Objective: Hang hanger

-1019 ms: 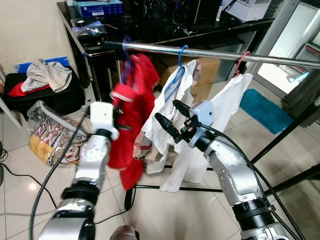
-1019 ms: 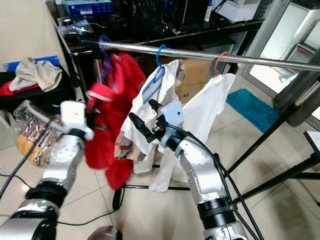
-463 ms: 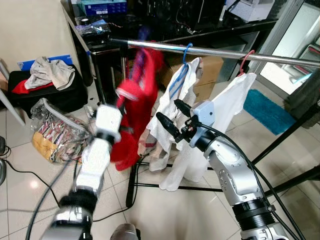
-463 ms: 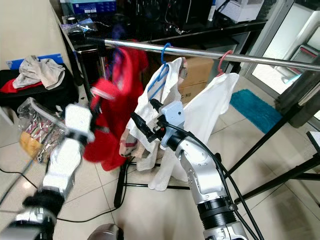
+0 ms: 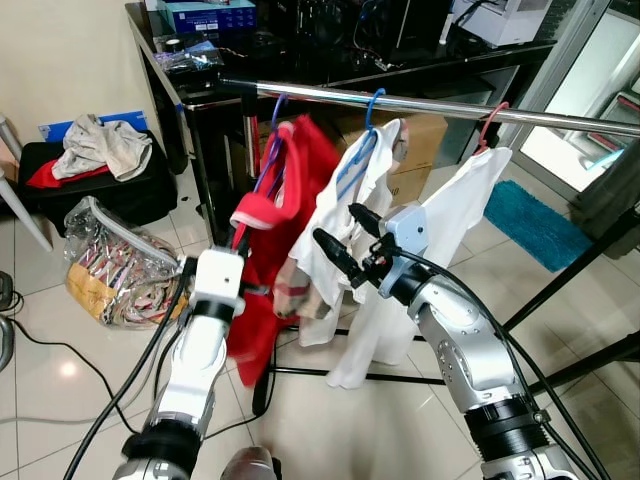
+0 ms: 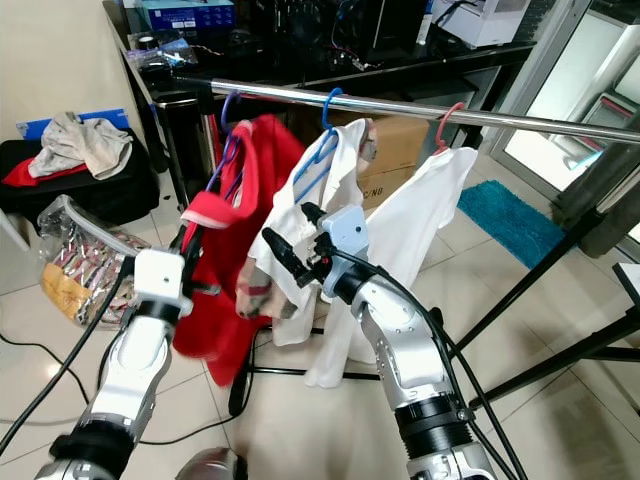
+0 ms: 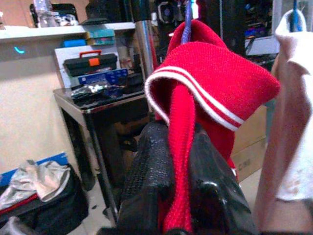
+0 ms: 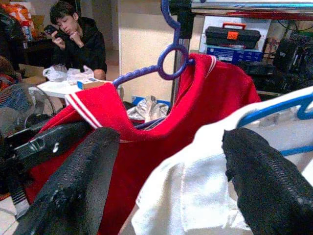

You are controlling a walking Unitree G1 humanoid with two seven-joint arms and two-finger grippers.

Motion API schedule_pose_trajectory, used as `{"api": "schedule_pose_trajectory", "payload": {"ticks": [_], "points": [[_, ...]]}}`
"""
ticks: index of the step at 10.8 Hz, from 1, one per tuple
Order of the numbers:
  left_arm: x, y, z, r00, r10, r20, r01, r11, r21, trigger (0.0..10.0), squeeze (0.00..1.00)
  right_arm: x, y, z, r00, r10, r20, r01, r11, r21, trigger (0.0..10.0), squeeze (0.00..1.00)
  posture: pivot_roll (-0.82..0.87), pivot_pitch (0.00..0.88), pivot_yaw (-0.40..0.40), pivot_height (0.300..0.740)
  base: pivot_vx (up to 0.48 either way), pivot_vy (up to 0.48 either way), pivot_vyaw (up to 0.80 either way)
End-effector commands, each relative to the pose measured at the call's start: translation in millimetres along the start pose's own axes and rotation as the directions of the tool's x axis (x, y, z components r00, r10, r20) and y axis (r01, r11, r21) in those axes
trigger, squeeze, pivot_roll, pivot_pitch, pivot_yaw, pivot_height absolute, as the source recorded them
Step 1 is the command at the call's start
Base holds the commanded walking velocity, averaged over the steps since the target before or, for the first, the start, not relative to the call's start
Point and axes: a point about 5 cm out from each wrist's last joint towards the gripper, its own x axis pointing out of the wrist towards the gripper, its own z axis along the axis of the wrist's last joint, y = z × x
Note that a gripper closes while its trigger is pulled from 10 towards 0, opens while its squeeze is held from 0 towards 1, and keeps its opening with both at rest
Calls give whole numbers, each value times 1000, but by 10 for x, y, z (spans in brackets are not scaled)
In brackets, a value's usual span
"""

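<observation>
A purple hanger (image 5: 272, 140) carrying a red garment (image 5: 295, 190) is held with its hook in front of the steel rail (image 5: 440, 105), not on it, at the rail's left end. My left gripper (image 7: 178, 139) is shut on a fold of the red garment near its top, below the rail (image 5: 250, 290). My right gripper (image 5: 342, 236) stands open and holds nothing, just in front of a white garment on a blue hanger (image 5: 362, 130). In the right wrist view the purple hanger's ring (image 8: 171, 62) sits under the rail (image 8: 244, 7).
A second white shirt (image 5: 470, 190) hangs on a pink hanger further right. A black table (image 5: 300, 60) with boxes stands behind the rail. A black case with clothes (image 5: 90, 170), a plastic bag (image 5: 110, 270) and a teal mat (image 5: 530, 220) lie on the floor. A seated person (image 8: 78, 41) is visible.
The red garment and its hanger moved slightly down and right, and the hook is not yet on the rail. My left arm has moved a little at the same height, still gripping the garment. The right arm stayed put.
</observation>
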Motion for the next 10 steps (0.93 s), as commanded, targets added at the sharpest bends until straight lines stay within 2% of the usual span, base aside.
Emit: {"api": "schedule_pose_trajectory", "payload": {"ticks": [1,3,4,5,6,7,8,9,10], "points": [[25,-45,142,996,-12,87,10,1000,21,0,0,31,-42,82,1000,-6,21,7,1000,-30,10000,0,278,2,-49,740,0,0,0],[-165,-142,116,992,-89,95,82,994,69,0,0,24,-69,83,1000,-15,19,16,999,-46,10000,0,274,0,-49,740,0,0,0],[-240,-174,83,988,-133,84,127,989,76,0,0,20,-91,97,1000,-17,19,18,995,-99,10000,0,274,0,-49,740,0,0,0],[-350,-212,43,976,-205,73,198,975,100,0,0,16,-105,119,1000,3,13,0,973,-229,10000,0,274,0,-49,740,0,0,0],[-457,-229,20,965,-255,64,246,962,122,0,0,1,-119,133,999,45,-7,-44,923,-382,10000,0,273,1,-51,740,0,0,0],[-507,-232,18,961,-269,63,260,958,122,0,0,-18,-143,128,997,69,-29,-74,883,-463,10000,0,276,3,-53,740,0,0,0],[-594,-264,15,945,-319,66,308,941,140,0,0,-42,-184,108,992,102,-71,-124,827,-549,10000,0,278,3,-55,740,0,0,0],[-741,-305,5,916,-395,65,380,910,168,0,0,-67,-289,113,988,112,-111,-156,775,-613,10000,0,278,5,-60,740,0,0,0],[-801,-308,8,902,-427,66,410,894,180,0,0,-81,-370,127,987,102,-124,-159,755,-636,10000,0,279,6,-61,740,0,0,0]]}}
